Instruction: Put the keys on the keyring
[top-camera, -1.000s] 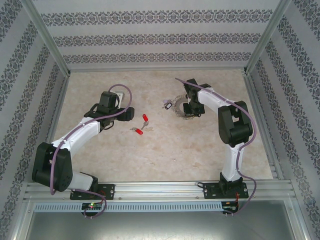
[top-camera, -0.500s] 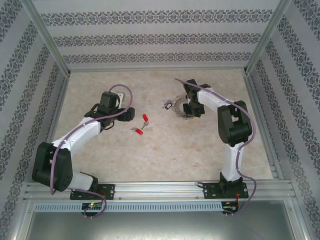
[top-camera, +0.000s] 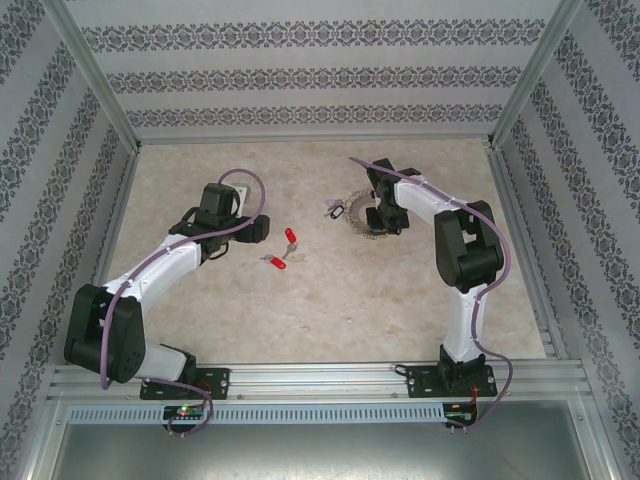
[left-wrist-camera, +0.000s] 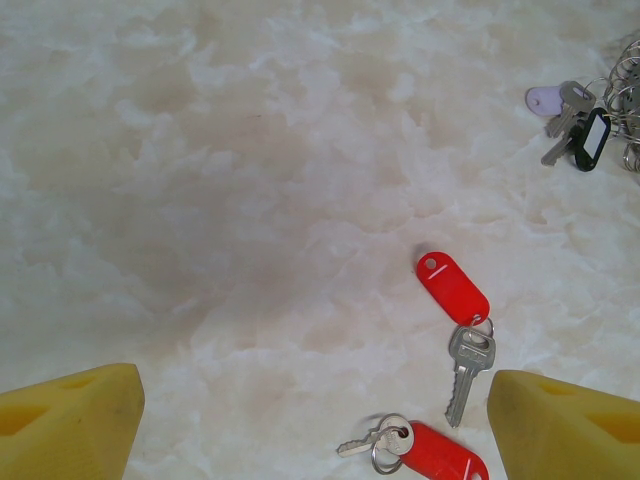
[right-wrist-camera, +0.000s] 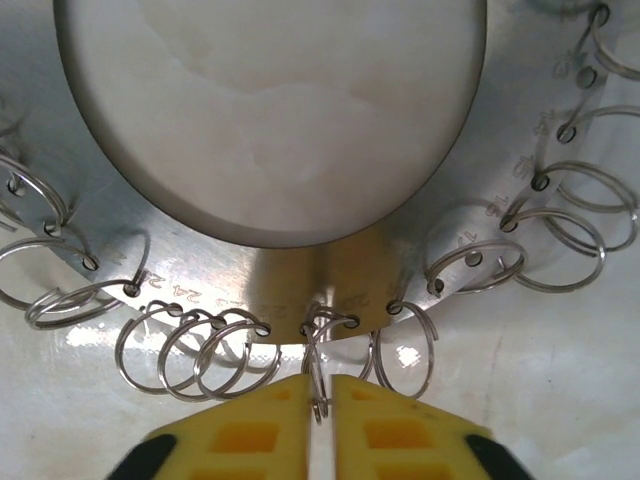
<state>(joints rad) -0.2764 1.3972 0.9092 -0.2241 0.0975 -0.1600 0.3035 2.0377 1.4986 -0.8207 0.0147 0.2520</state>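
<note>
R claw (right-wrist-camera: 320, 400) slightly open around a thin keyring (right-wrist-camera: 270, 290) loop at its tips; any tug and the wire may slip. L claw (left-wrist-camera: 315, 415) apart, keys (left-wrist-camera: 452, 288) just ahead.

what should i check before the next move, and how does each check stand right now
1. Right hand shut on one small ring of the keyring: not yet, its tips are a little apart.
2. Neighbouring rings outside those tips: ok.
3. Small ring's coil pried open for a key: cannot tell.
4. Left hand open: ok.
5. Two red-tagged keys lying free on the table: ok.
6. A key held, ready to thread: not ok, both lie on the table.
</note>
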